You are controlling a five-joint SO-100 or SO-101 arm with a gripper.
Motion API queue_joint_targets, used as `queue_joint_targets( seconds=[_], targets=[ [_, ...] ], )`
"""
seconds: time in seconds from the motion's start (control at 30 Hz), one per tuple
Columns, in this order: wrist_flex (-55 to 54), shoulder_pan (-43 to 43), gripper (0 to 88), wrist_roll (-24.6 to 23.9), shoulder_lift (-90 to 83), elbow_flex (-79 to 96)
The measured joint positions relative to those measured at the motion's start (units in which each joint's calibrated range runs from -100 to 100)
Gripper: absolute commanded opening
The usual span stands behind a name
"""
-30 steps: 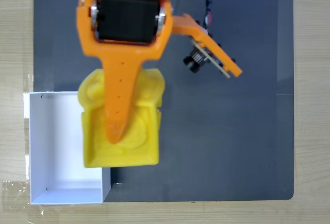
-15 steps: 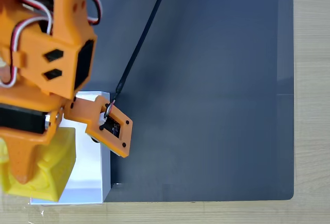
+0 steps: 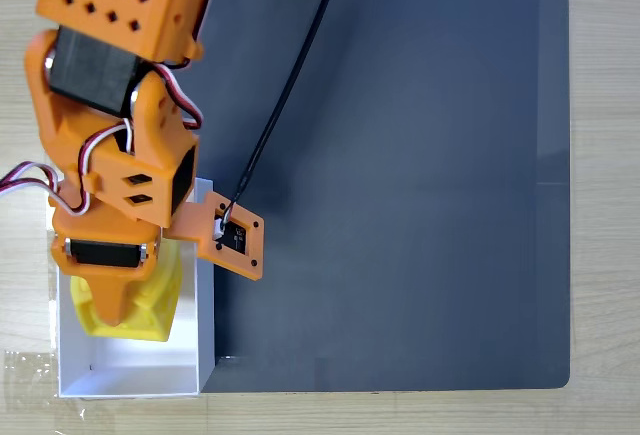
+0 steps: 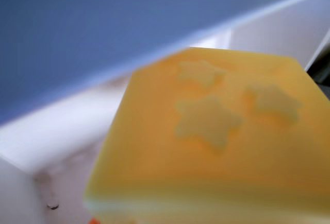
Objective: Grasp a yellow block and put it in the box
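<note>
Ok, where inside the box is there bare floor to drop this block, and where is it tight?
Fixed view: the box has bare white floor along its bottom wall, below the yellow block. The upper half is crowded by the gripper and the arm. Right of the box, the dark mat lies open up to its right edge.

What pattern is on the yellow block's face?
Raised star shapes, three of them, on the block; clearest in the wrist view, though blurred.
</note>
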Motion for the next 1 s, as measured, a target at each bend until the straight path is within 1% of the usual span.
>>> queue_joint_targets(
  seconds=[0.07, 0.17, 0.53, 0.7, 0.77, 0.83, 1.0],
  targets=[
    [1.8, 0.0, 33.3, 0.5, 0.4, 0.0],
    [4.3, 0.0, 36.6, 0.7, 0.4, 0.0],
    [5.8, -0.1, 36.7, 0.7, 0.2, -1.1],
    [6.0, -0.9, 35.6, 0.5, -5.1, -1.1],
    [6.6, -2.2, 30.7, 0.4, -8.5, -1.1],
    [8.7, -3.8, 23.2, -0.6, -12.5, -1.1],
    [17.0, -5.6, 2.4, -5.9, -25.3, 0.1]
  ],
)
